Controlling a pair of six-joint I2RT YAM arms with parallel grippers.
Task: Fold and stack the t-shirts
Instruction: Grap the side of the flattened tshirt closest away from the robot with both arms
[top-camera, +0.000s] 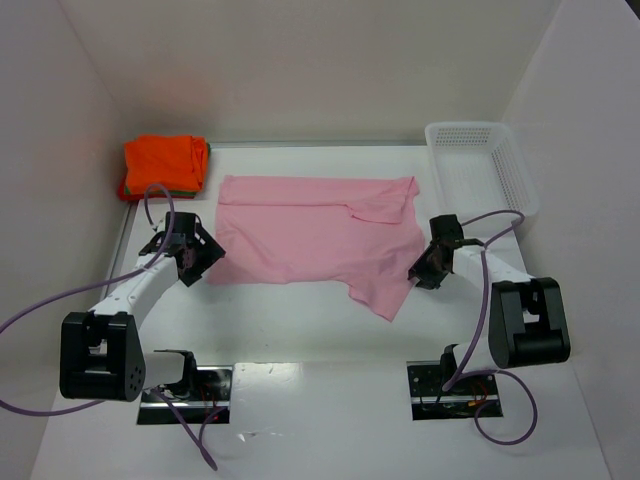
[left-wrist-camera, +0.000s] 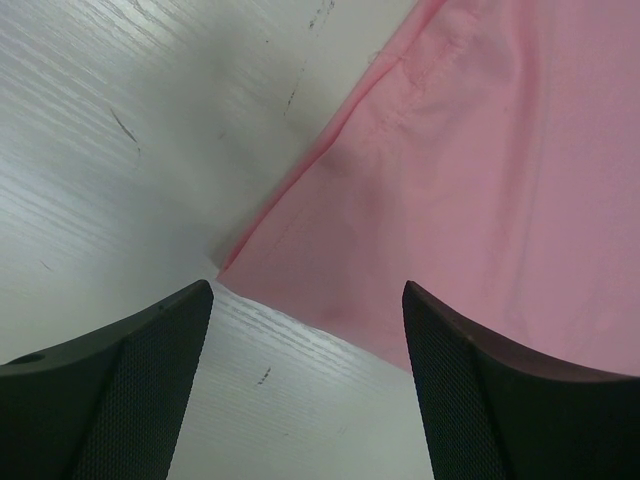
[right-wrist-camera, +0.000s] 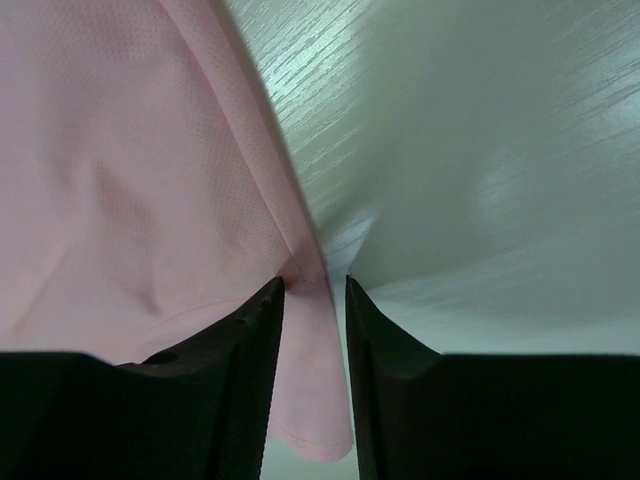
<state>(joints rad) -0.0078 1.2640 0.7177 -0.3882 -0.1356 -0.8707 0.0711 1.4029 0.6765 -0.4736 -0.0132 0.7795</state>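
The soft pale pink t-shirt (top-camera: 310, 240) lies spread and rumpled mid-tabletop (top-camera: 300, 340) — the right fingers (right-wrist-camera: 240, 390) are closing on its thin hem at 3 o'clock, while the left fingers (left-wrist-camera: 120, 400) gape over its 8 o'clock corner. A folded orange t-shirt (top-camera: 165, 158) sits at 10 o'clock and a white plastic mesh basket (top-camera: 520, 180) at 2 o'clock.

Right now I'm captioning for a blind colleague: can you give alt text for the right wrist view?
The right gripper has its black jaws close together with the edge of a pale pink cloth t-shirt between them; the shirt fills the left half. The glossy white wood-grain table shows on the right.
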